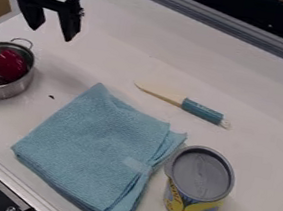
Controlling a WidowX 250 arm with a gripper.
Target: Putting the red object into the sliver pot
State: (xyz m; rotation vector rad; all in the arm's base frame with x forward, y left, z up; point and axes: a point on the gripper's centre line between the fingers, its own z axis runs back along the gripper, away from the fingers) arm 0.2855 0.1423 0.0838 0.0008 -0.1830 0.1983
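The red object (pixel 10 65) is resting inside the silver pot (pixel 21 86); placement appears complete, with only the arm's retreat possibly remaining. The tool (pixel 50 32) is hanging above the table (pixel 114 37) near the pot, its fingers spread apart and gripping nothing. The pot is sitting at the left edge of view; open surface is extending rightward, toward the knife (pixel 201 110).
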